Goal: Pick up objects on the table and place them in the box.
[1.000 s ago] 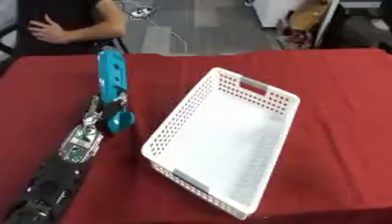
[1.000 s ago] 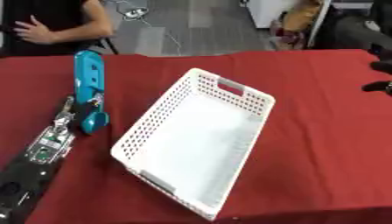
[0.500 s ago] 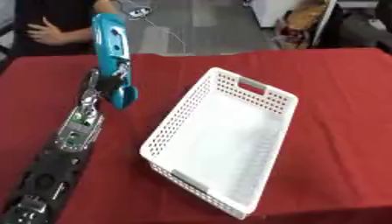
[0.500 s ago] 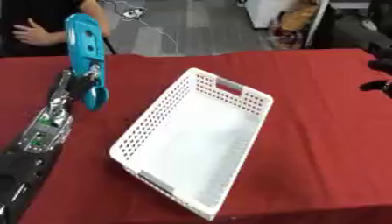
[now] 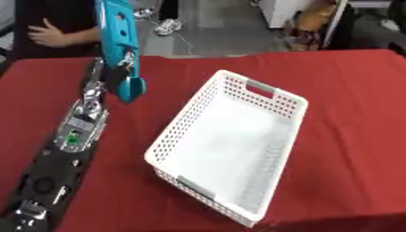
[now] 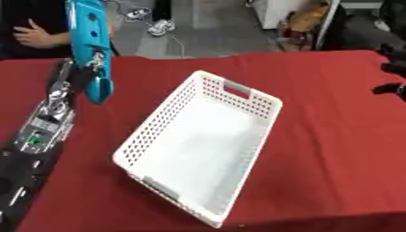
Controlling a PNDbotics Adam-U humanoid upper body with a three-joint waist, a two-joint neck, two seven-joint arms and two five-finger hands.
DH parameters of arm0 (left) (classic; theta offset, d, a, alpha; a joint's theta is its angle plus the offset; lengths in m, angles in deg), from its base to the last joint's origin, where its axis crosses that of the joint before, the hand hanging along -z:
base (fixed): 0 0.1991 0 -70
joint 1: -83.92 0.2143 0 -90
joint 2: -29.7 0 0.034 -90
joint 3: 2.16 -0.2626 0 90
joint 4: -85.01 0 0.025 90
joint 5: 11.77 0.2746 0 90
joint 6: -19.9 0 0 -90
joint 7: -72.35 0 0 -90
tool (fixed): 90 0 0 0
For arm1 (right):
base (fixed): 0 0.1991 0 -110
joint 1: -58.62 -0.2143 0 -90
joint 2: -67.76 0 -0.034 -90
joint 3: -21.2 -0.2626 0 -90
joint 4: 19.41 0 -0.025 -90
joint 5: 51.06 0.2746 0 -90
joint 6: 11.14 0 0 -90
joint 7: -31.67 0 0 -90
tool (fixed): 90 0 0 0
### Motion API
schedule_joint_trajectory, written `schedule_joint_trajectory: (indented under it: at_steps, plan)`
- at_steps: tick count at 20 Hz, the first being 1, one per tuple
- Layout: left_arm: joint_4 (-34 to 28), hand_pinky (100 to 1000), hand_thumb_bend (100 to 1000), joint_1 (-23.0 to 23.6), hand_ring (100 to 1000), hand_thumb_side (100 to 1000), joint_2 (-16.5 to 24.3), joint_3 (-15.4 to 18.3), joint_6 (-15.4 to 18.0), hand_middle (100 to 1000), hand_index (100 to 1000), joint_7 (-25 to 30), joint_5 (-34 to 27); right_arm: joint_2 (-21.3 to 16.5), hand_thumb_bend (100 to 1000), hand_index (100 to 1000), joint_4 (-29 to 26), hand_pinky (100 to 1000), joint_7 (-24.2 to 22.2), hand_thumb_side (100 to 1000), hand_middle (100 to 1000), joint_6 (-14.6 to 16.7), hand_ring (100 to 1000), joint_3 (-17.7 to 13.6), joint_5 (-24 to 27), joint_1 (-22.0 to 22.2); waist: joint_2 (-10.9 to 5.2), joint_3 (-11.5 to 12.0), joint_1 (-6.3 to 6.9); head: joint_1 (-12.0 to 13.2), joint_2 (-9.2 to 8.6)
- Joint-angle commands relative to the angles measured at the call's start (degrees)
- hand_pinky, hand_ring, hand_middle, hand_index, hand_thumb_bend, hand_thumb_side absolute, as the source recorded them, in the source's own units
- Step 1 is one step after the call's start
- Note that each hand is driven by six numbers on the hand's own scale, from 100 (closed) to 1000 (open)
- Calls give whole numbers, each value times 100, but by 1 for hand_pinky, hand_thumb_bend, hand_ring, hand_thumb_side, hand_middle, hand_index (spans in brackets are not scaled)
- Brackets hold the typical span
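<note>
A long teal object (image 5: 119,41) with a rounded lower end hangs upright above the left part of the red table (image 5: 349,113). My left hand (image 5: 98,80) is shut on its lower half, at the end of the black and silver arm (image 5: 75,131) that reaches in from the lower left. The white perforated box (image 5: 184,120) lies at a slant in the middle of the table, to the right of the hand, with nothing in it. My right hand (image 6: 392,68) shows only as dark shapes at the right edge of the right eye view, away from the box.
The table's far edge runs just behind the teal object, with grey floor and clutter beyond it. Bare red cloth lies between my left arm and the box, and to the right of the box.
My left hand has lifted the teal object off the table and carried it up and toward the far side. The box has not moved.
</note>
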Motion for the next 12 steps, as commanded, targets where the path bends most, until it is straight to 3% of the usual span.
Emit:
schedule_joint_trajectory:
  at_steps: [1, 12]
  plan:
    - [-206, 100, 100, -108, 100, 628, 171, -21, -6, 100, 119, 43, 45, -83, 100, 1000, -70, 681, 1, 973, 866, 8, 853, -46, -6, -65, -59, -7, 4, -34, -5]
    - [-1370, 100, 100, -187, 100, 672, 227, -341, -81, 100, 123, 487, 433, -80, 100, 1000, -65, 681, -14, 973, 863, 5, 853, -30, -12, -62, -72, -8, 11, -9, -5]
